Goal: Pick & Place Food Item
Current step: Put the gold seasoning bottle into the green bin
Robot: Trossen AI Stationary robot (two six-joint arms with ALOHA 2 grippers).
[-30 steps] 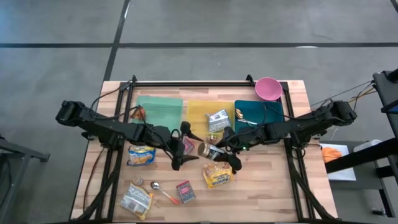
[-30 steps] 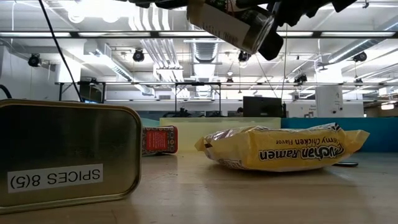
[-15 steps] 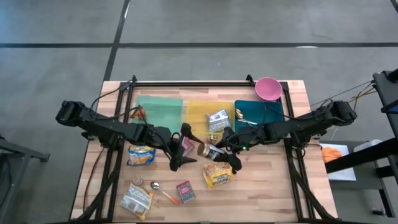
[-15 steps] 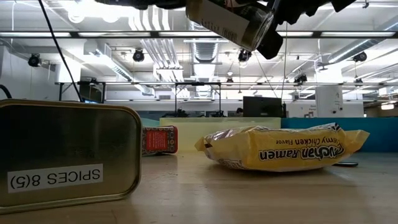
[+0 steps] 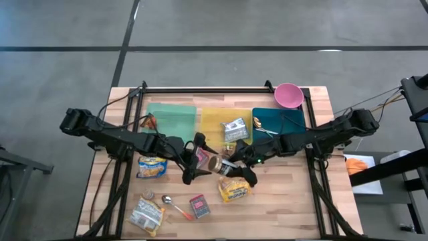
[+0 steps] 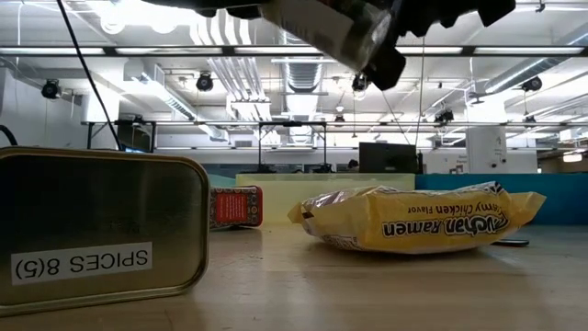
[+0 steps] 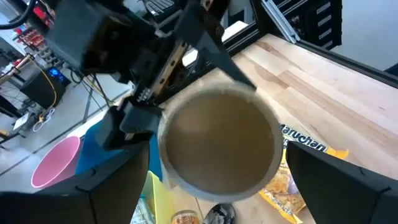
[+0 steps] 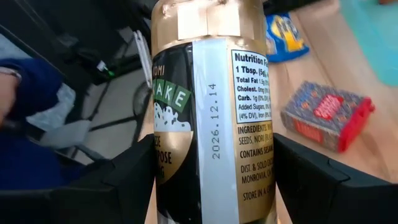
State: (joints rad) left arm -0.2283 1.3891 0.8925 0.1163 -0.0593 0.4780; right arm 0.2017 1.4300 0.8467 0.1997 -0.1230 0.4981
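Here, one jar [image 5: 217,163] sits gripped in the right pincer [image 5: 235,167]; the left pincer [image 5: 194,159] gapes empty.

A pink bowl [image 5: 288,95] sits at the bench's [image 5: 287,201] far edge; a spoon [image 5: 175,206] lies near a red packet [image 5: 199,206], and a spice tin [image 6: 101,228] stands close to the low camera

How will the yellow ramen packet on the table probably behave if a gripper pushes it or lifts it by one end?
The ramen packet looks puffy and crinkled, so its wrapper would probably dent under the fingers. It looks light for its size, so a push would likely slide it over the wooden table, not tip it. Lifted by one end, it may sag or swing.
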